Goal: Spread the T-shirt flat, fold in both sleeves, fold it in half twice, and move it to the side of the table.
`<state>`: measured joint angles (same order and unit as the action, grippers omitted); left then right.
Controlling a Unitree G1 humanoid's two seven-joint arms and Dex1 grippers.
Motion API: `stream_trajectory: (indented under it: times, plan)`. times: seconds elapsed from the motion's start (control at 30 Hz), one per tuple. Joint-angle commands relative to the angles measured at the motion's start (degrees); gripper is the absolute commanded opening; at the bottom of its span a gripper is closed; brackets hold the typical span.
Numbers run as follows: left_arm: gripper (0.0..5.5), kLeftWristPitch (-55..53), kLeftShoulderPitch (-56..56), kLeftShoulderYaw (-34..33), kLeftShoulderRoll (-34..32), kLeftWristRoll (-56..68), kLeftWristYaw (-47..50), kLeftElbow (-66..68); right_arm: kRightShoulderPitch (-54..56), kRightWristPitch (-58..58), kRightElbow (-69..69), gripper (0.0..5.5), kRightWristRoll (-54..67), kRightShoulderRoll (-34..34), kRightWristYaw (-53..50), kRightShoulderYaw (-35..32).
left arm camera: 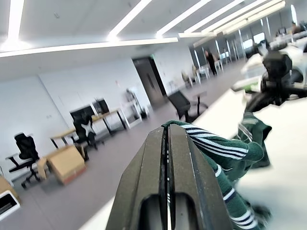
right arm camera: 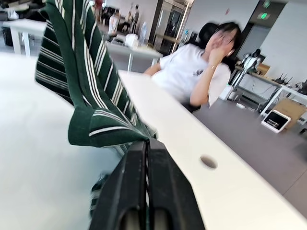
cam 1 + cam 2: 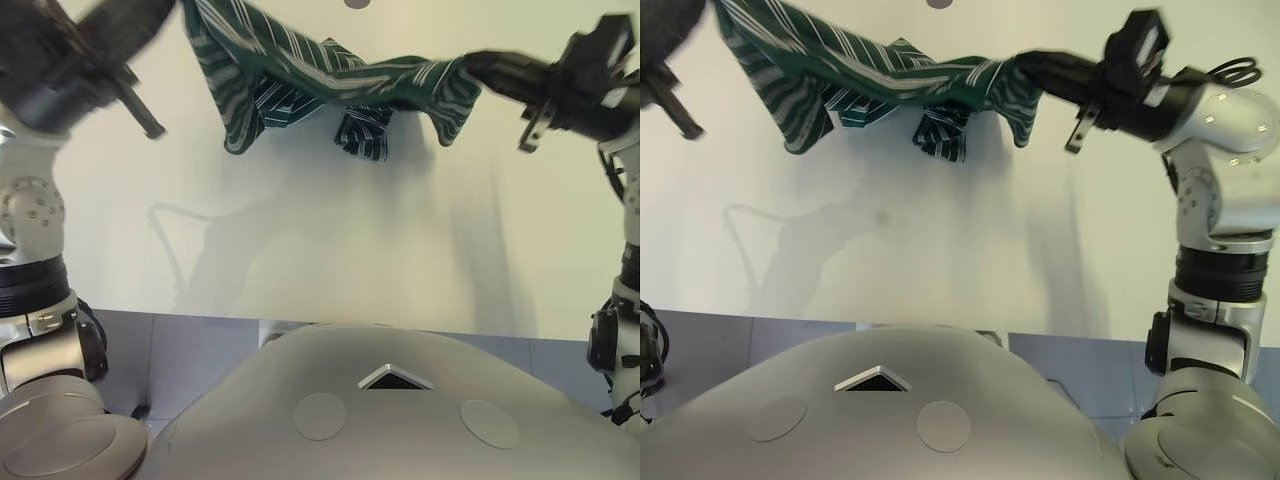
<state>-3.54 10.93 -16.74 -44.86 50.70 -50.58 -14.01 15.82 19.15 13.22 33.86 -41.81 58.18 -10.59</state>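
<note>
Over the white tabletop [image 3: 330,260] we hold the green white-striped fabric T-shirt [image 3: 300,75] aloft, long axis left-to-right, left gripper [image 1: 167,134] and right gripper [image 2: 146,146] each pinched shut on one end, middle sagging.

White matte worktop [image 3: 330,250], wide and flat. Round cable hole [image 3: 357,3] near the far edge. The near edge is straight, with grey floor [image 3: 200,350] below it. T-shirt [image 3: 300,70] hangs over the surface. Can't tell if its lowest fold touches. Its shadow lies on the white.
</note>
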Motion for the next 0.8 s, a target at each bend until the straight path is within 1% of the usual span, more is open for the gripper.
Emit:
stream_trajectory:
  times: [0.03, 0.1, 0.2, 0.3, 0.37, 0.43, 0.5, 0.63, 0.73, 0.8]
  plan:
    - [0.02, -1.70, 9.36, -4.03, -0.45, 0.22, 4.35, 2.16, 8.10, 3.39, -1.77, 0.00, 6.44, -2.11, -1.84, -6.89]
    - [0.02, -0.82, 15.51, -3.66, -0.91, -3.29, 6.53, 4.08, 13.47, 4.36, -4.44, 0.00, 9.06, -3.18, -2.87, -9.82]
    - [0.02, -0.15, 22.25, -3.02, -2.42, -6.62, 5.39, 5.96, 21.85, 4.43, -9.08, 0.00, 9.49, -4.69, -3.26, -10.32]
    - [0.02, 1.98, 29.24, -1.07, -2.99, -11.44, 2.65, 11.74, 29.42, 2.68, -15.09, 0.00, 6.92, -5.11, -2.80, -8.38]
    - [0.02, 4.60, 34.50, 1.44, -2.82, -15.60, 0.19, 18.05, 34.71, -0.42, -20.77, 0.00, 2.43, -4.69, -2.68, -5.19]
    - [0.02, 7.19, 37.77, 3.93, -1.56, -19.23, -1.92, 23.87, 37.35, -2.58, -23.92, 0.00, -0.95, -3.43, -2.03, -2.09]
    - [0.02, 8.77, 36.83, 6.05, 0.47, -21.59, -2.89, 24.99, 36.71, -3.81, -23.96, 0.00, -2.54, -2.08, -1.14, -0.09]
    - [0.02, 7.29, 27.05, 12.41, 8.32, -25.17, 1.41, 16.29, 35.21, -5.47, -24.85, 0.00, -4.79, -0.73, -0.35, 1.41]
    - [0.02, 5.49, 20.50, 17.34, 13.71, -29.56, 6.79, 11.20, 38.26, -6.51, -28.16, 0.00, -6.65, -0.24, -0.27, 2.06]
    - [0.02, 5.98, 15.80, 21.09, 16.21, -34.62, 9.55, 9.99, 42.64, -8.49, -33.57, 0.00, -9.55, 0.15, -2.70, 2.54]
